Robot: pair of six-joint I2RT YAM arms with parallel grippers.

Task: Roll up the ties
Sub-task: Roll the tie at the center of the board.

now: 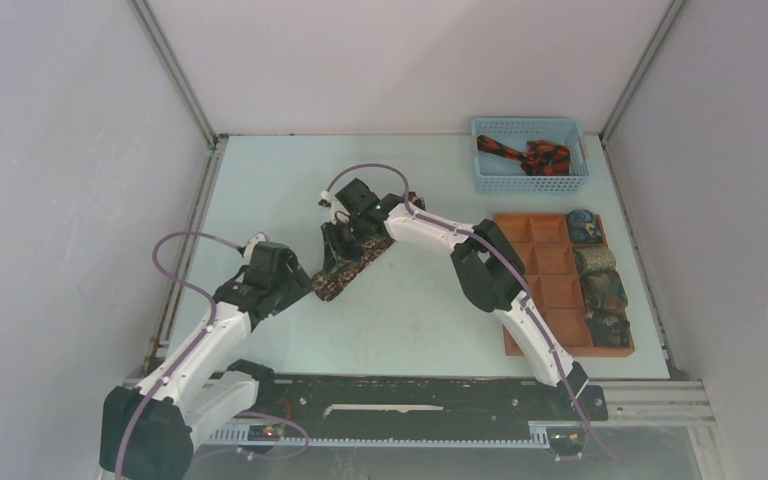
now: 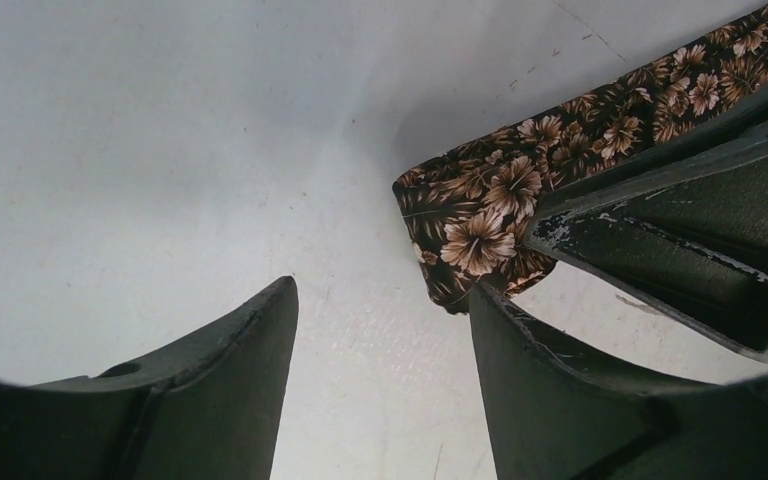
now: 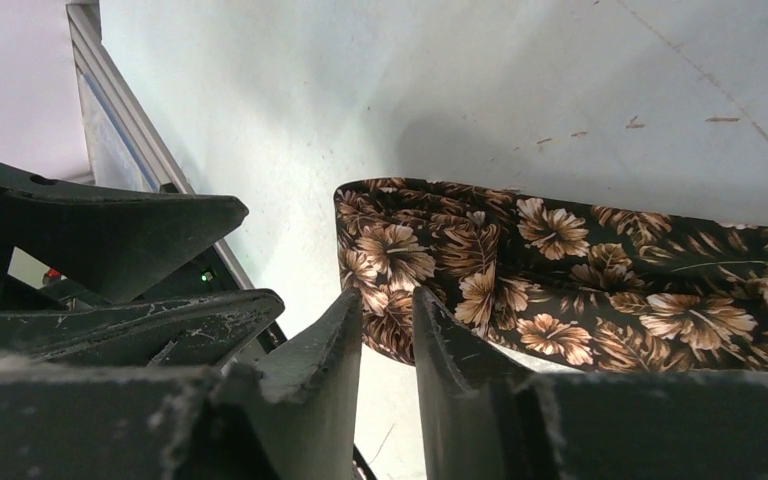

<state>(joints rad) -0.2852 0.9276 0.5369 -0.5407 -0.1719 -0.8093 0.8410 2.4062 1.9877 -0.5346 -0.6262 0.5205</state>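
The left gripper (image 2: 382, 300) is hovering low over the table (image 2: 160, 150). Its jaws are standing wide apart, with only bare surface between them. The brown tie (image 2: 480, 215) is lying just past the tip of its right finger (image 2: 580, 400), off to that side of the gap rather than inside it. The tie's folded end is pointing back toward this gripper, and the band is running away ahead and to the right.

The right gripper (image 3: 388, 300) is facing the left one across that same end. Its jaws are standing only narrowly parted, and the tips are sitting over the tie's near edge, with floral cloth showing through the slit. I cannot tell whether any fabric is being pinched. From this gripper the tie is stretching off to the right along the table, and the left gripper's dark fingers are showing close by on the left.

Well apart from both grippers, out past the right arm's elbow, the tray (image 1: 550, 290) is lying on the table, with four rolled ties (image 1: 595, 262) sitting in its outermost column. Beyond the tray, the basket (image 1: 520, 182) is holding a black and red tie (image 1: 525, 155) in a loose heap.
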